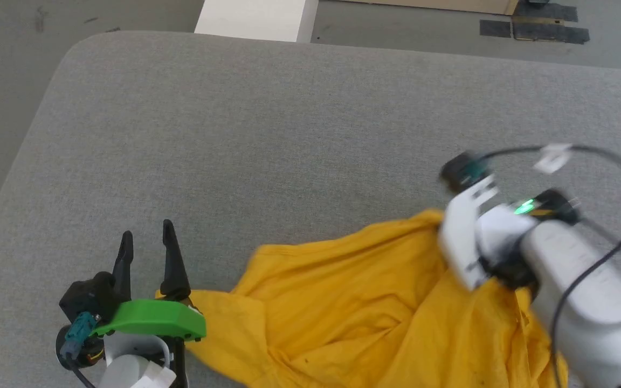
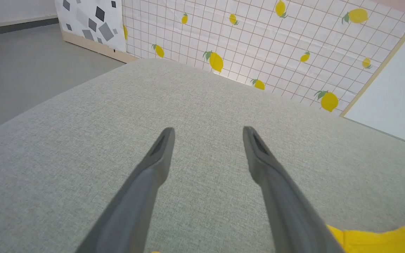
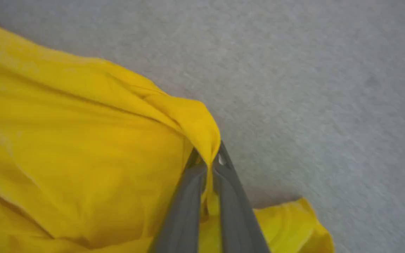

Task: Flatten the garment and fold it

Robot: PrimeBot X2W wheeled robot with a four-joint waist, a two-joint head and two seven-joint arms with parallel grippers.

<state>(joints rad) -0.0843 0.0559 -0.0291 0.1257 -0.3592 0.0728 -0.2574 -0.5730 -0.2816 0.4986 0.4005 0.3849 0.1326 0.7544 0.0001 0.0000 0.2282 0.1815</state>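
Garment (image 1: 353, 302): yellow cloth, rumpled, lying on the grey fabric surface (image 1: 289, 134) at its near right. The lower part is cut off by the bottom edge of the head view. Neck and sleeves are hard to pick out among the creases.

Right gripper (image 3: 209, 158): fingers clenched on a pinched ridge of the garment (image 3: 83, 147), with cloth squeezed between them and draped over the tips. In the head view the pale right wrist (image 1: 483, 237) covers the fingers and the grasp point. This part of the view is blurred.

Left gripper (image 1: 147, 230): fingers spread apart, nothing between them, over bare surface just left of the garment's near-left corner. In the left wrist view the left gripper (image 2: 208, 130) shows the same gap. A yellow scrap of garment (image 2: 378, 240) sits at the lower right, partly behind one finger.

A lemon-print panel (image 2: 258, 42) stands beyond the surface's far edge.
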